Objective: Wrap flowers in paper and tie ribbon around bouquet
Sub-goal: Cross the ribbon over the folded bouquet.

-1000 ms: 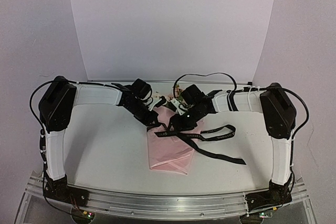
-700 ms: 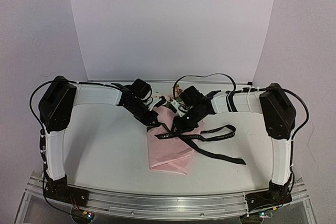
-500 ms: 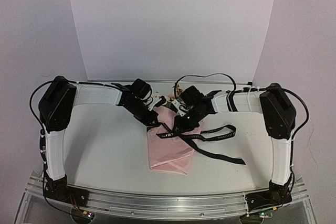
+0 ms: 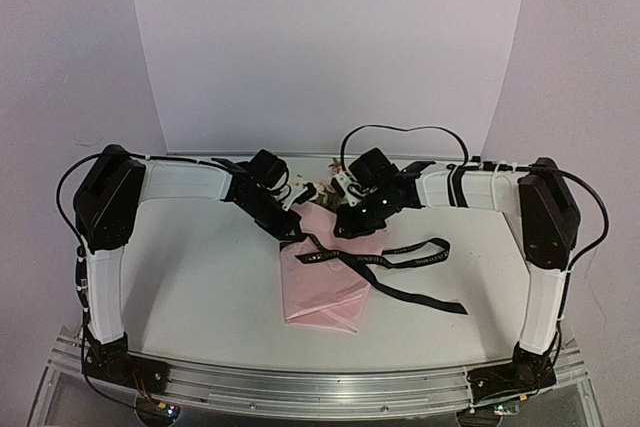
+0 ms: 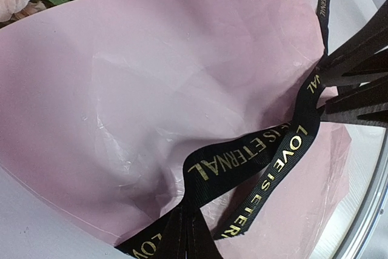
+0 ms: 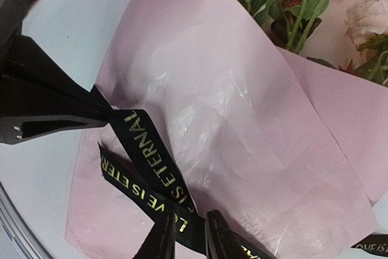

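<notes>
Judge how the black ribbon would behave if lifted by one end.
Probably floppy: the ribbon lies in loose curves and twists over the paper. Likely light, being thin and flat; it may slide on that smooth paper.

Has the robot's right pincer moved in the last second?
Yes. Against the pink paper, the right pincer has drawn back toward the back wall and slightly rightward, its fingers open.

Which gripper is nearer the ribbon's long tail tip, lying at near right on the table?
Right. The right gripper is farther back and left of that tail tip; the left gripper sits farther left, across the paper.
</notes>
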Robot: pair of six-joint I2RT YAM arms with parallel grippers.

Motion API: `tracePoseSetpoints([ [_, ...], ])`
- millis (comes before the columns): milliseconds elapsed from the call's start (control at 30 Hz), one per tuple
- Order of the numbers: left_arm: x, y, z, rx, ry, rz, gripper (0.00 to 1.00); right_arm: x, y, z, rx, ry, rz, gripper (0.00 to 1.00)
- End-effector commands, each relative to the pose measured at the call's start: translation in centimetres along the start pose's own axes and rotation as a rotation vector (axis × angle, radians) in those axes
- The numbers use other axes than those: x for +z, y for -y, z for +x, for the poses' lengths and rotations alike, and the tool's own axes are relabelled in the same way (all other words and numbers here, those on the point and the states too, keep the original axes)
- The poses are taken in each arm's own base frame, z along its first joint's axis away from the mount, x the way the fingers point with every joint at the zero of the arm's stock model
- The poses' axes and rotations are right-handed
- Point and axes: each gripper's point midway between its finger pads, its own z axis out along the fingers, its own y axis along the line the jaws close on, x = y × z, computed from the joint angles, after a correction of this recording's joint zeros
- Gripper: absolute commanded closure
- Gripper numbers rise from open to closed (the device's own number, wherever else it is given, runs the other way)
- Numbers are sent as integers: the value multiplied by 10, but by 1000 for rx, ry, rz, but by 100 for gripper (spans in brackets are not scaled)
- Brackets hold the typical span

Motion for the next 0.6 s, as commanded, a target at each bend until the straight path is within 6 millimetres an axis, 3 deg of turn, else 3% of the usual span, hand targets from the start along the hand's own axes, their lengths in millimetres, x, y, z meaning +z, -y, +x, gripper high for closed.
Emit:
tracePoseSetpoints([
  [0,-16,8,-27,26,81,23,100,-20,-4,-17,18,63,15,83],
  [100,-16,8,-27,24,80,26,100,-25,-13,-15,31,61,-15,82],
  [200,-16,8,-27,23,81,26,100,-27,-24,-8,-37,61,-9,63],
  [267,-17,8,-27,21,81,29,100,-20,-23,-5,-61,47,-4,57],
  [400,-17,8,-28,18,83,30,100,2,-20,10,-107,-40,-4,56],
  [567,-17,8,-28,13,82,31,100,15,-12,24,-114,-88,16,57],
])
